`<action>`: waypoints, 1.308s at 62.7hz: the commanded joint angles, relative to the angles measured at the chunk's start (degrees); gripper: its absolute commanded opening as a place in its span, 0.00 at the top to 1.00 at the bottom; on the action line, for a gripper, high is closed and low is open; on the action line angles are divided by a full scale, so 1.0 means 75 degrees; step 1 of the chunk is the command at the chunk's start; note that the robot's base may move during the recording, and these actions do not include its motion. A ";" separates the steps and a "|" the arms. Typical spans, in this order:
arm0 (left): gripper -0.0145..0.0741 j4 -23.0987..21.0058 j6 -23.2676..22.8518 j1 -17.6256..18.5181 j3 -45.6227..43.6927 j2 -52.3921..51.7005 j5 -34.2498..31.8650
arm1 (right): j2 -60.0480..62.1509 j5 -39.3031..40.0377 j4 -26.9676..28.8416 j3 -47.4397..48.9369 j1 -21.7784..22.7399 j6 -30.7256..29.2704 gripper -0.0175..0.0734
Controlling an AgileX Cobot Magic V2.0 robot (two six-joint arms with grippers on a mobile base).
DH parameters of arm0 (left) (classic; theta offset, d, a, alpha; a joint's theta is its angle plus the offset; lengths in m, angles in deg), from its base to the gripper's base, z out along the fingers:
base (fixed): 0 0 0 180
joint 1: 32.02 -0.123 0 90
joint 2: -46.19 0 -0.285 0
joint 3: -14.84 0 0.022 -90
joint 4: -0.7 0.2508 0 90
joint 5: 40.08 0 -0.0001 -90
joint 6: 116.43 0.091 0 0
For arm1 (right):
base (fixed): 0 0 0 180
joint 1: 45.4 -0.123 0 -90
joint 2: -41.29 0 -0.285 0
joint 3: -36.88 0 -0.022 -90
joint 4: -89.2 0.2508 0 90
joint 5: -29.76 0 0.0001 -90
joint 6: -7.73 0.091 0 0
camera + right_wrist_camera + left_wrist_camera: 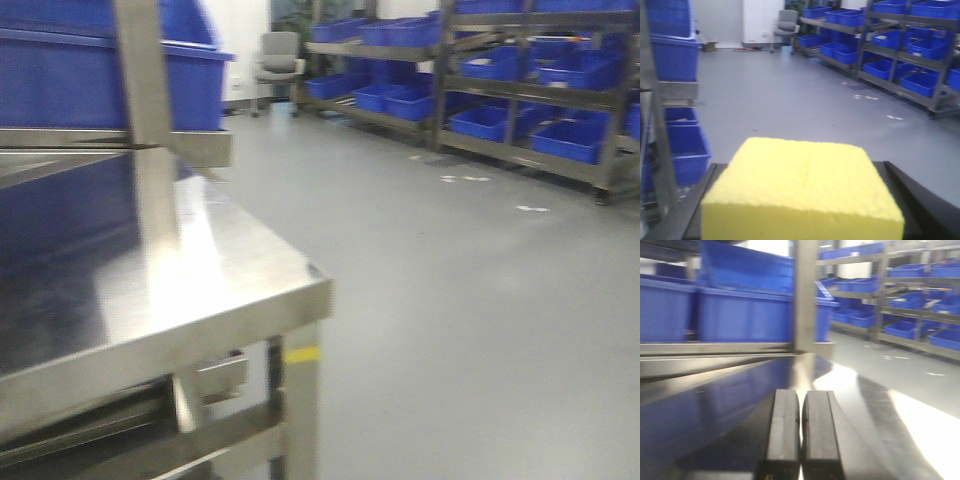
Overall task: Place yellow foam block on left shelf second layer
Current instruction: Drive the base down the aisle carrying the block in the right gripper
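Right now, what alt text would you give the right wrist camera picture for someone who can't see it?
A yellow foam block fills the lower half of the picture, held between two dark fingers at its sides. Beyond it lies grey floor, with blue bins on metal shelves to the right and an office chair far back.

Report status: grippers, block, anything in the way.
Left gripper shut, empty, well above steel surface. Right gripper shut on yellow foam block. Steel post and blue bins ahead of left gripper.
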 commanded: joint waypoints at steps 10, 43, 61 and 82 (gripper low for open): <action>0.70 -0.0043 -0.0025 -0.0015 0.0217 -0.0152 -0.0616 | -0.0071 0.0704 -0.0098 0.0221 0.0053 -0.0057 0.26; 0.70 -0.0043 -0.0025 -0.0015 0.0217 -0.0152 -0.0616 | -0.0071 0.0704 -0.0098 0.0221 0.0053 -0.0057 0.26; 0.70 -0.0043 -0.0025 -0.0015 0.0217 -0.0152 -0.0616 | -0.0071 0.0704 -0.0098 0.0221 0.0053 -0.0057 0.26; 0.70 -0.0043 -0.0025 -0.0015 0.0217 -0.0137 -0.0616 | -0.0071 0.0704 -0.0098 0.0221 0.0053 -0.0057 0.26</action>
